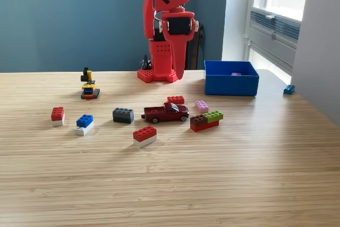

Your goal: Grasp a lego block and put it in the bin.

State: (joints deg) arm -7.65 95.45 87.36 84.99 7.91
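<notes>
The blue bin (231,84) stands at the back right of the table, with a small purple piece (236,74) inside. Lego blocks lie across the middle: red-on-white (144,135), grey (123,115), blue-on-white (84,124), red-on-white (57,115), a small red one (176,99), a pink one (201,106), and a brown-and-green stack on red (206,120). My red gripper (178,74) hangs point-down in front of the arm's base, left of the bin and behind the blocks. Its jaws are about half open with nothing in them.
A dark red toy car (166,112) sits among the blocks. A yellow-and-black figure (89,85) stands at the back left. A lone blue brick (288,89) lies by the table's right edge, near the window wall.
</notes>
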